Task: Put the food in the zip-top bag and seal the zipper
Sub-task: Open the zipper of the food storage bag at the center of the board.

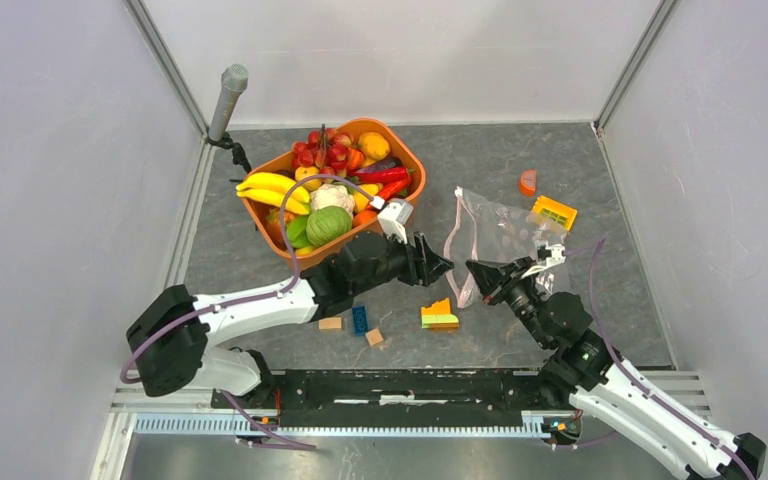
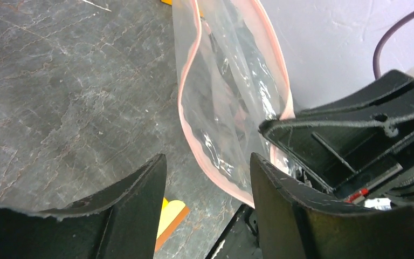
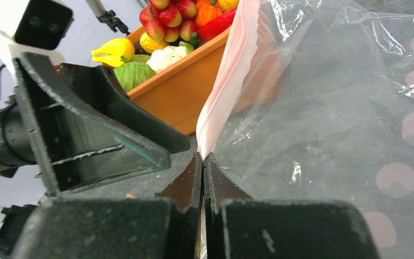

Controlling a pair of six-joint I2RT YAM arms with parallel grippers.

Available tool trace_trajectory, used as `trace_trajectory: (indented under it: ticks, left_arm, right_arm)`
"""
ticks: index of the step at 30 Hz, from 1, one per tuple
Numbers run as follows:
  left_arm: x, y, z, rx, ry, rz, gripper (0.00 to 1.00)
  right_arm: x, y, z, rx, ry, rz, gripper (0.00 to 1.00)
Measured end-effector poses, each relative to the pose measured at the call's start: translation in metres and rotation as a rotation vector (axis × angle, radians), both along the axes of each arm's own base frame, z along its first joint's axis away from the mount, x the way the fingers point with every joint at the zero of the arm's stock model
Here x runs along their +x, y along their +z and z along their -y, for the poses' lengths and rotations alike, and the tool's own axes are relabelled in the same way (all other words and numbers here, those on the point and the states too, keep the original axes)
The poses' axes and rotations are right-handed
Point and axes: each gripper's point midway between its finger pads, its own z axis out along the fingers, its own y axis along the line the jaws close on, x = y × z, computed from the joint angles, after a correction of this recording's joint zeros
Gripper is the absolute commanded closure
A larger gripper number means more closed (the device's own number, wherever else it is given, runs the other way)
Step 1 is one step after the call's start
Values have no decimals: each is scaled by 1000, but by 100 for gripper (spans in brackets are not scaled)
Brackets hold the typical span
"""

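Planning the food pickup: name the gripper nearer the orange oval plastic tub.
Left gripper: just off the orange plastic tub's near right corner. Right gripper: farther right, shut on the clear bag's pink edge.

The right gripper (image 3: 202,159) has its jaws pressed together on the pale pink zipper (image 3: 223,86) of the zip-top bag (image 3: 345,108), whose clear, crinkly film fills the right side. Just to the left, the black left gripper (image 3: 156,148) points at the same edge. Behind them an orange tub (image 3: 178,100) holds a green cabbage (image 3: 132,73), a white cauliflower (image 3: 164,56), yellow bananas (image 3: 113,48) and red fruit (image 3: 171,16).
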Motion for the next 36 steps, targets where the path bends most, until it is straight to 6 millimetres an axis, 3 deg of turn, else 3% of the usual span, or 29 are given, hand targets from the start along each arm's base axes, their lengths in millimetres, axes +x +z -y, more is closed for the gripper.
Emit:
trace_trajectory:
  ticks: [4,8,13,15,17,19,21,23,28,31,36]
  left_arm:
    - [8,0,6,-40,6,-12,44]
    - [8,-6,14,-67,-14,-38,58]
    - [3,-12,19,-89,-44,-62,97]
    - [1,-11,20,-95,-54,-62,98]
    - [0,-11,20,-88,-60,-61,98]
    - [0,-14,18,-59,-63,-60,98]
    - [1,-12,17,-31,-61,-48,98]
    - [4,-7,17,-7,-47,-26,98]
    - [0,15,25,41,-17,40,98]
    - [-7,21,30,63,-8,67,98]
    - [-12,22,31,110,6,87,98]
  right_arm:
    - [-4,5,-2,26,22,8,100]
    - [-7,9,-3,42,37,15,100]
    - [-7,8,-4,39,41,12,97]
    - [-8,6,-4,33,44,7,86]
    - [-8,3,-4,21,43,-6,62]
    - [-7,-2,-2,-11,35,-34,45]
    - [-5,-3,1,-67,13,-70,35]
    - [-2,8,6,-117,-14,-95,32]
    - [7,65,15,-196,-72,-102,30]
    - [14,90,13,-249,-86,-120,32]
    - [25,86,12,-388,-113,-200,36]
